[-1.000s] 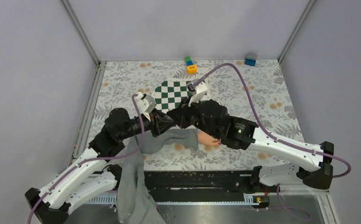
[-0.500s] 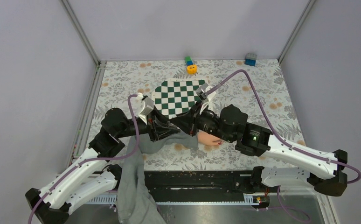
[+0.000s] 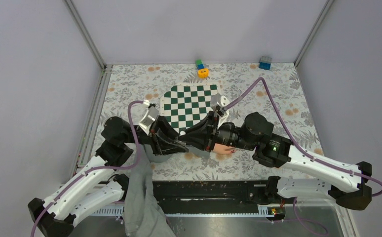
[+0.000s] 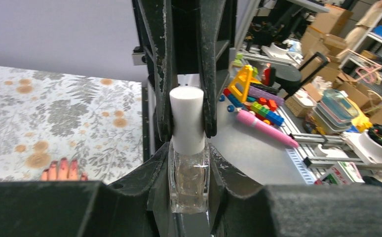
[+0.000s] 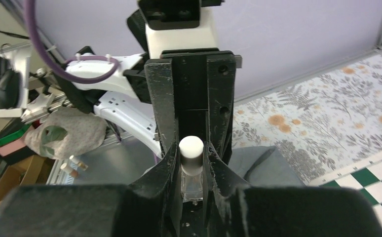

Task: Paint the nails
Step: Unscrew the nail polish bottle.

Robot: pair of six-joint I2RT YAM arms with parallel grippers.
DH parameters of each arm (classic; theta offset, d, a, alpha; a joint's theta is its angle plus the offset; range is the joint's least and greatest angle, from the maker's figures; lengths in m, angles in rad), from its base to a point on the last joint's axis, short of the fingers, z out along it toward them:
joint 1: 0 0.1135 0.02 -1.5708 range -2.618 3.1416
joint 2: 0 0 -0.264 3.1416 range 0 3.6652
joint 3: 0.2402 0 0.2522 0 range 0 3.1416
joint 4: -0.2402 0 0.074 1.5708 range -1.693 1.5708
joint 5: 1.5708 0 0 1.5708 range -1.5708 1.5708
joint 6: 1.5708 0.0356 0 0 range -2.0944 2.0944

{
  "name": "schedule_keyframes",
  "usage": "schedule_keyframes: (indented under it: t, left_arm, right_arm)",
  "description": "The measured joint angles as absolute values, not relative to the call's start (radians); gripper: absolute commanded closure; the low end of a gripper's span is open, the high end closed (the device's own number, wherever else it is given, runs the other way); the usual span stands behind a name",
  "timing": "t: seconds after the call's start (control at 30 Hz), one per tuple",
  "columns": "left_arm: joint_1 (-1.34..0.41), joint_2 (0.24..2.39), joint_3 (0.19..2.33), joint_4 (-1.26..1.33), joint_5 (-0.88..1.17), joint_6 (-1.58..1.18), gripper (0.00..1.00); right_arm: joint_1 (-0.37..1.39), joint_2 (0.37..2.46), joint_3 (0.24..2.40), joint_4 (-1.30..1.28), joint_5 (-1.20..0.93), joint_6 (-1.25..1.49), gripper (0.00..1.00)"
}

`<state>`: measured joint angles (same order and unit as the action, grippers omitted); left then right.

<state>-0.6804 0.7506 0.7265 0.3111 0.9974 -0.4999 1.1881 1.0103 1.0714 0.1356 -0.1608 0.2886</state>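
A small clear glass polish bottle [image 4: 189, 182] with a white cap [image 4: 187, 118] is held between both grippers over the grey sleeve [image 3: 142, 187]. My left gripper [image 3: 179, 144] [image 4: 189, 170] is shut on the glass body. My right gripper [image 3: 190, 139] [image 5: 192, 160] comes in from the opposite side and is shut on the white cap [image 5: 191, 148]. The pale pinkish hand [image 3: 222, 148] lies on the floral cloth, partly hidden under my right arm. Its fingers with dark red nails [image 4: 63, 168] show low at the left of the left wrist view.
A green-and-white checkered mat [image 3: 189, 101] lies behind the grippers. A yellow ring with green and blue blocks [image 3: 202, 71] and a blue block [image 3: 264, 62] sit at the far edge. Toys and a pink marker [image 4: 265, 128] lie beyond the table.
Both grippers have stayed together on the bottle and shifted toward the near side. The right arm has swung out to the right; the left wrist has turned.
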Motion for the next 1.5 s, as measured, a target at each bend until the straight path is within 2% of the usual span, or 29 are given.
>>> schedule_keyframes:
  t: [0.43, 0.67, 0.7, 0.8, 0.87, 0.93, 1.03, 1.3, 1.5]
  left_arm:
    - [-0.681, 0.797, 0.709, 0.571, 1.180, -0.704, 1.00]
    - [-0.682, 0.812, 0.709, 0.631, 1.225, -0.756, 1.00]
    - [-0.682, 0.813, 0.709, 0.631, 1.227, -0.757, 1.00]
    - [-0.682, 0.813, 0.709, 0.612, 1.227, -0.740, 1.00]
    - [-0.682, 0.812, 0.709, 0.575, 1.222, -0.696, 1.00]
    - [-0.681, 0.812, 0.712, 0.516, 1.195, -0.632, 1.00]
    - [-0.675, 0.821, 0.713, 0.422, 1.145, -0.557, 1.00]
    - [-0.670, 0.786, 0.714, 0.239, 0.968, -0.391, 1.00]
    - [-0.667, 0.759, 0.714, 0.142, 0.794, -0.312, 1.00]
  right_arm:
    - [1.182, 1.018, 1.066, 0.215, -0.356, 0.276, 1.00]
    - [1.180, 1.024, 1.066, 0.230, -0.405, 0.275, 1.00]
    - [1.180, 1.024, 1.066, 0.230, -0.405, 0.275, 0.94]
    - [1.179, 1.023, 1.061, 0.231, -0.402, 0.275, 0.63]
    - [1.179, 1.019, 1.051, 0.231, -0.392, 0.284, 0.32]
    - [1.182, 1.012, 1.033, 0.229, -0.384, 0.305, 0.15]
    - [1.192, 0.993, 1.006, 0.219, -0.322, 0.334, 0.02]
    - [1.192, 0.862, 0.907, 0.181, -0.047, 0.369, 0.02]
    - [1.192, 0.816, 0.899, 0.156, 0.177, 0.430, 0.23]
